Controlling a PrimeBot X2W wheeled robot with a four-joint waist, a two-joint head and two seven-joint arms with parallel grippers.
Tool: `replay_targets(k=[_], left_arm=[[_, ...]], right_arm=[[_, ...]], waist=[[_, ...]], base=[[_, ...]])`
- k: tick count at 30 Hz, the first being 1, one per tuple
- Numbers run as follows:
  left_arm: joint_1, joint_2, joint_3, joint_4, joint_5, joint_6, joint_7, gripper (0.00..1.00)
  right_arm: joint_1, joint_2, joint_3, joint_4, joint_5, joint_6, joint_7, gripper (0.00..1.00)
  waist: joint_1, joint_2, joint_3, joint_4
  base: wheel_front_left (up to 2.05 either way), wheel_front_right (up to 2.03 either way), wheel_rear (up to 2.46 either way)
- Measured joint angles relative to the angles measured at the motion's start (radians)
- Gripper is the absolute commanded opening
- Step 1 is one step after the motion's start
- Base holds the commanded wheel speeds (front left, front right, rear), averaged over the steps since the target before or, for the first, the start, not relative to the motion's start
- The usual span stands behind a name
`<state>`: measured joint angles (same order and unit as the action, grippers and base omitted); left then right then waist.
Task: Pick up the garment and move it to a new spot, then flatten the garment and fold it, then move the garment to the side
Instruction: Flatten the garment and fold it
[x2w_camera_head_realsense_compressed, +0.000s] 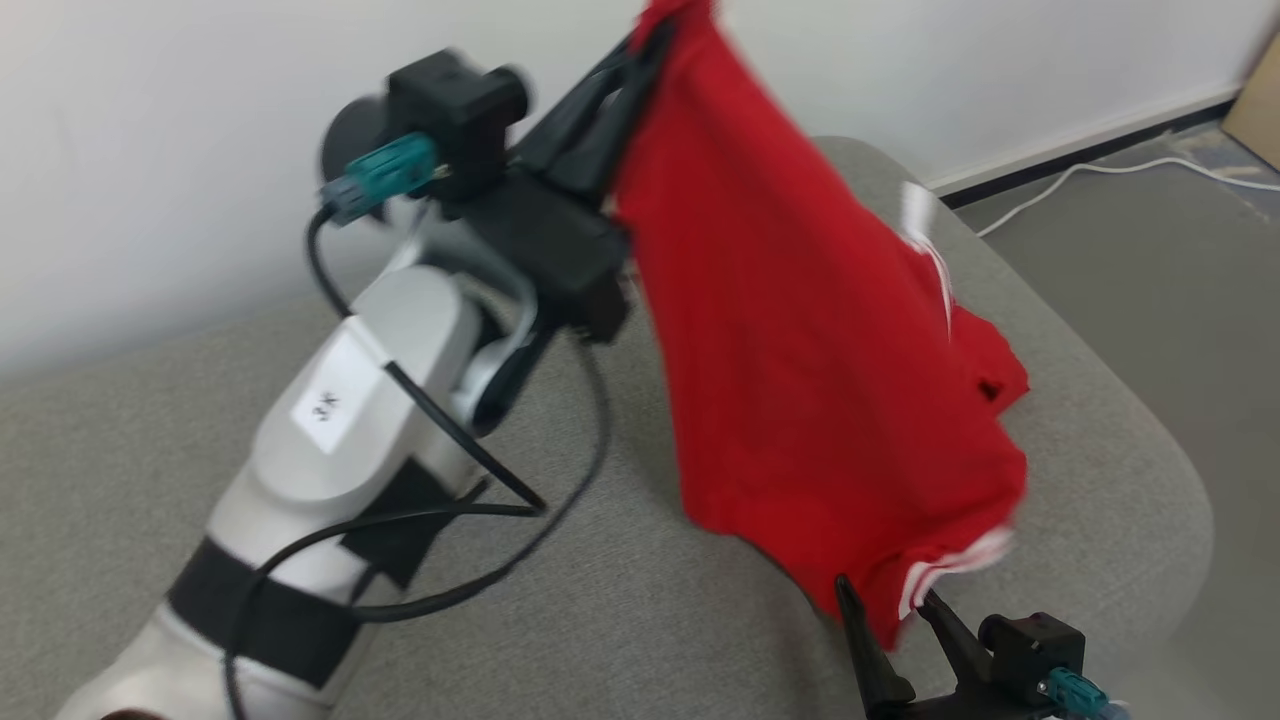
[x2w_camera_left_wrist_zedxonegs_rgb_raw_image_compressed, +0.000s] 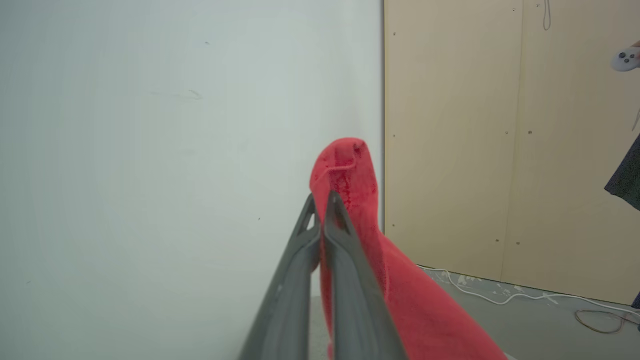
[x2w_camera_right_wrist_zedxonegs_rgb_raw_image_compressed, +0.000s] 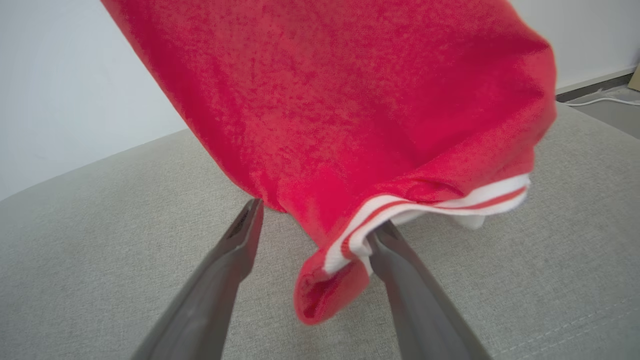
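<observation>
Closer, garment (x2w_camera_right_wrist_zedxonegs_rgb_raw_image_compressed: 350, 100) dangles between right jaws (parted).

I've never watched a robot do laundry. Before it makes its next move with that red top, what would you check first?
1. Left gripper shut on the red garment at its top edge: ok.
2. Right gripper open, ready to close: ok.
3. Striped hem hanging between the right gripper's fingers: ok.
4. Garment hanging smooth: not ok, it is bunched and folded near the hem.
5. Lowest fold clear of the grey cushion: cannot tell.
</observation>
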<state>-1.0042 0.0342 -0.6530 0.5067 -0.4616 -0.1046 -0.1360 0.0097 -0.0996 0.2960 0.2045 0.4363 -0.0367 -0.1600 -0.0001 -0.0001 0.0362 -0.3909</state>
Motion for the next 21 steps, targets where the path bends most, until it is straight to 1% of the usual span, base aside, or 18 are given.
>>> replay_targets(k=[2,6,8,9,13,17,21], left_arm=[[0.036,0.037,0.019,0.036,0.0,0.028,0.014,0.0],[0.142,0.144,0.063,0.116,0.0,0.092,0.036,0.0],[0.19,0.178,0.074,0.148,-0.001,0.118,0.049,0.0],[0.214,0.186,0.081,0.161,-0.004,0.133,0.053,0.0],[0.3,0.193,0.094,0.215,-0.016,0.168,0.067,0.0],[0.367,0.219,0.14,0.262,-0.059,0.188,0.063,0.0],[0.412,0.249,0.189,0.307,-0.077,0.208,0.047,0.0]], right_arm=[[0.004,-0.003,-0.003,-0.007,0.001,-0.003,0.0,1.0],[0.005,-0.015,-0.011,-0.02,0.001,-0.006,-0.007,1.0],[0.004,-0.018,-0.012,-0.027,0.001,-0.006,-0.007,1.0],[0.004,-0.018,-0.012,-0.031,0.001,-0.006,-0.007,1.0],[0.003,-0.024,-0.013,-0.045,0.001,-0.007,-0.007,1.0],[0.0,-0.025,-0.012,-0.049,0.001,-0.008,-0.006,1.0],[-0.005,-0.025,-0.008,-0.049,0.0,-0.008,0.001,1.0]], waist=[[0.0,0.0,0.002,0.013],[0.0001,0.0001,0.011,0.053],[0.0001,0.0001,0.015,0.077],[0.0,0.0,0.018,0.089],[0.0001,0.0001,0.028,0.141],[0.0001,0.0,0.038,0.193],[0.0001,0.0001,0.044,0.239]], base=[[0.0,0.0,0.0],[0.0,0.0,0.0],[0.0,0.0,0.0],[0.0,0.0,0.0],[0.0,0.0,0.0],[0.0,0.0,0.0],[0.0,0.0,0.0]])
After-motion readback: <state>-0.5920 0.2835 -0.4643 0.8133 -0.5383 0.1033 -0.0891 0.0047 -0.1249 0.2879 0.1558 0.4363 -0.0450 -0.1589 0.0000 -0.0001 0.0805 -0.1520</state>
